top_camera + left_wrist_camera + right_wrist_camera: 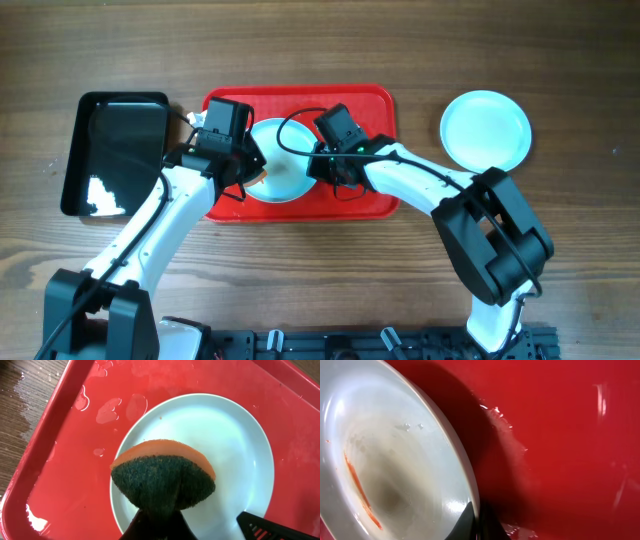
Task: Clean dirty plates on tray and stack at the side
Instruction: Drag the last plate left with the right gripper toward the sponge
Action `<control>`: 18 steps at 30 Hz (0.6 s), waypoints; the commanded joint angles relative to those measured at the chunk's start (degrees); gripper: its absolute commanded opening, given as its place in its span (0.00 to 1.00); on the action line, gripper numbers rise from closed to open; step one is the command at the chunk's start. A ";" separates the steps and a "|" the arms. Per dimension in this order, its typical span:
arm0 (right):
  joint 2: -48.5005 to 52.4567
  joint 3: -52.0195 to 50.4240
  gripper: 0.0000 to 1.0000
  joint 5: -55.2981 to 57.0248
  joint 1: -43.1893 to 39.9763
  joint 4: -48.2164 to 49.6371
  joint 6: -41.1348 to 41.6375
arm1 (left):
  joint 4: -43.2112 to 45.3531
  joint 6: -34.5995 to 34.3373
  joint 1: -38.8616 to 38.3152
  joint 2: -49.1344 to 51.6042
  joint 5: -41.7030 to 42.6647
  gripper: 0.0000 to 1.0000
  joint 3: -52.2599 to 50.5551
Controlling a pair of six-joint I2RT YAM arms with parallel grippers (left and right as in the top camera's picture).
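The wooden surface (560,60) carries a red tray (380,105) at its centre, a black tray (120,135) just left of it, and one plate (486,130) lying apart on the right.

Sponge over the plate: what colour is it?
The sponge has a dark green scrubbing face and an orange backing, clearest in the left wrist view.

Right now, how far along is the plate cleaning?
Done: one plate sits clean-looking on the table beside the tray. In hand: right jaws pinch a second plate on the tray, left jaws hold a sponge over it; an orange smear shows. Left: finish wiping, stack it.
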 commanded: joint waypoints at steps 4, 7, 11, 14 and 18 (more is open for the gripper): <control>3.15 -0.46 0.04 -3.78 -0.09 0.57 -2.69 | 2.47 2.71 -0.33 0.48 0.17 0.04 -1.55; 3.15 -0.44 0.04 -12.59 -1.97 0.46 -11.43 | 9.81 5.84 -0.33 0.50 0.22 0.04 -6.05; 3.15 -0.35 0.04 -16.33 -4.39 -1.44 -14.71 | 13.68 20.87 -0.33 0.48 5.40 0.04 -7.41; 2.71 1.31 0.04 -10.12 -4.74 -4.09 -14.23 | 13.66 22.47 -0.33 0.48 6.54 0.04 -7.41; 1.84 4.44 0.04 4.44 -3.06 -9.77 -10.29 | 14.32 22.45 -0.33 0.48 9.25 0.04 -7.41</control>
